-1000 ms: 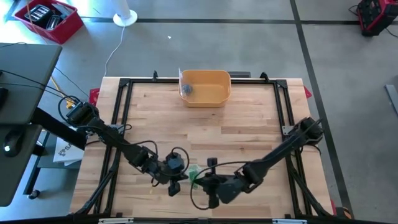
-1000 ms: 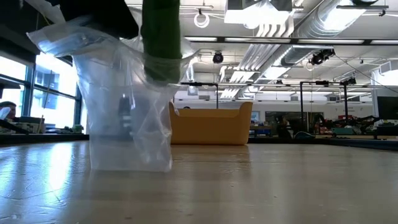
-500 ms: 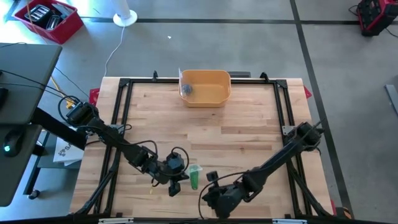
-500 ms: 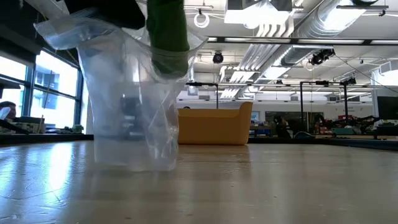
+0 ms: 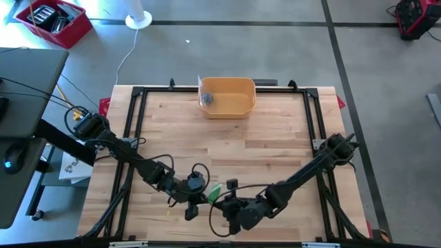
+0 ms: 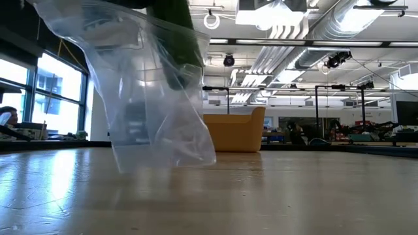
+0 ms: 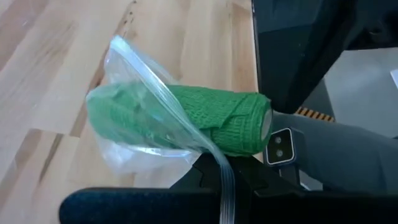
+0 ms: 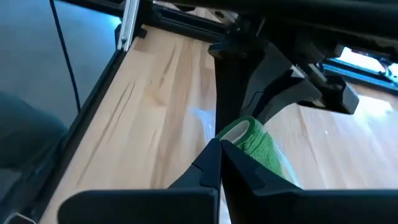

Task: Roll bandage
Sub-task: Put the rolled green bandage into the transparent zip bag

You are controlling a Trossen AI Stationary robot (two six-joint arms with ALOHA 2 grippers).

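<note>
Green bandage roll [image 7: 217,118] sat half inside a clear plastic bag [image 6: 147,98], lifted over the wooden table's [image 5: 275,131] near edge, left gripper [image 5: 195,201] pinching the bag, right gripper [image 5: 222,201] pressed onto the roll's end, yellow bin [image 5: 227,96] far off.

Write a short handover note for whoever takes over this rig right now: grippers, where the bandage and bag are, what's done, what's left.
Left gripper: shut on the clear plastic bag, near the table's front edge.
Right gripper: shut, its tips at the green bandage roll; whether it grips the roll is unclear.
The roll is partly inside the bag, one end sticking out. Bag hangs clear of the table in the low view.
Yellow bin sits at the far edge.
Left: push the roll fully in.
</note>
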